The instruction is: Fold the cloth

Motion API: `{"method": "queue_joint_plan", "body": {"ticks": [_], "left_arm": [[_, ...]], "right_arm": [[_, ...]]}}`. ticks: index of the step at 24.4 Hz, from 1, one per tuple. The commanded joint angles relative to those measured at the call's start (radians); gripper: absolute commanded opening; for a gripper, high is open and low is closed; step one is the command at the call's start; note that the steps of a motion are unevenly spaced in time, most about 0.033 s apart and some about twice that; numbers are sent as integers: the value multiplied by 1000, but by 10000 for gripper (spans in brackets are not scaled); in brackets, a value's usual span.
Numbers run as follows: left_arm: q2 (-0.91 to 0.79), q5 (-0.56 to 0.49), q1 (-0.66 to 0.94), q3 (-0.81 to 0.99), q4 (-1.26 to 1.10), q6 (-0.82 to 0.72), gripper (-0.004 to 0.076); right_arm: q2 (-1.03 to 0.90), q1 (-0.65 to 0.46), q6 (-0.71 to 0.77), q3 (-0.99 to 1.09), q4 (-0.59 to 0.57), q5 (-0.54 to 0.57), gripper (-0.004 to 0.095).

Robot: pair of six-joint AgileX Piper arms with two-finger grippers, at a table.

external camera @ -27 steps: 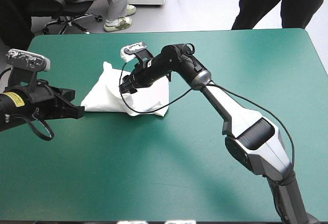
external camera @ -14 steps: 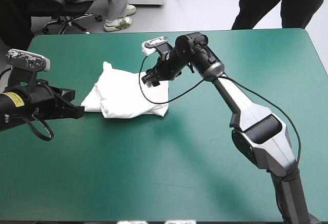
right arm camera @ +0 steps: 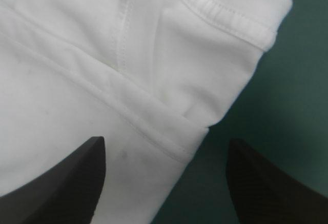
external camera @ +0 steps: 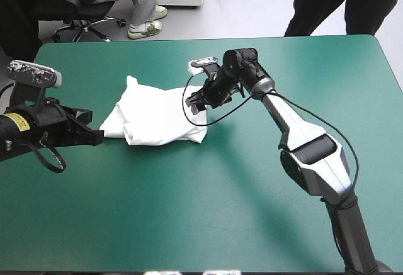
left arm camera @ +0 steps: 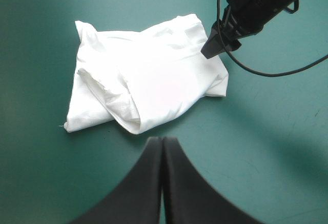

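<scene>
The white T-shirt lies as a folded bundle left of the table's middle. My right gripper hovers at the bundle's right edge. In the right wrist view it is open, fingers wide apart, with the T-shirt's hemmed corner under and ahead of it. Nothing is gripped. My left gripper stays high over the cover just left of the bundle. In the left wrist view it is shut in a pointed arch, with the T-shirt ahead and the right gripper at its far corner.
Bare teal-green cover stretches across the near and right parts of the table. The right arm reaches diagonally from the near right corner toward the bundle.
The right gripper has drawn back from over the bundle's middle to its right edge. The bundle now lies flatter and uncovered. The left arm has not moved.
</scene>
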Motion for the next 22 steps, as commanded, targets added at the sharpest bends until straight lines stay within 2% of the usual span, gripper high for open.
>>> {"method": "queue_joint_plan", "body": {"ticks": [1, 7, 9, 10, 11, 13, 17, 19, 22], "left_arm": [[-3, 50, 0, -20, -22, -10, -17], [10, 56, 0, -20, -22, -10, -17], [16, 55, 0, -20, -22, -10, -17], [17, 55, 0, -20, -22, -10, -17], [17, 58, 0, -20, -22, -10, -17], [17, 58, 0, -20, -22, -10, -17], [17, 58, 0, -20, -22, -10, -17], [17, 58, 0, -20, -26, -10, -17], [17, 58, 0, -20, -52, -10, -17]], "right_arm": [[-43, -9, -6, -31, 75, -7, 635], [6, -9, -10, -31, 133, -10, 635], [26, -9, -27, -31, 174, -10, 567], [28, -9, -40, -31, 178, -10, 356], [28, -7, -50, -31, 177, -16, 205], [26, -7, -86, -31, 179, -38, -14], [26, -7, -163, -31, 169, -100, -17], [26, -7, -198, -31, 61, -142, -16], [16, -38, -123, -29, -78, -96, -14]]}}
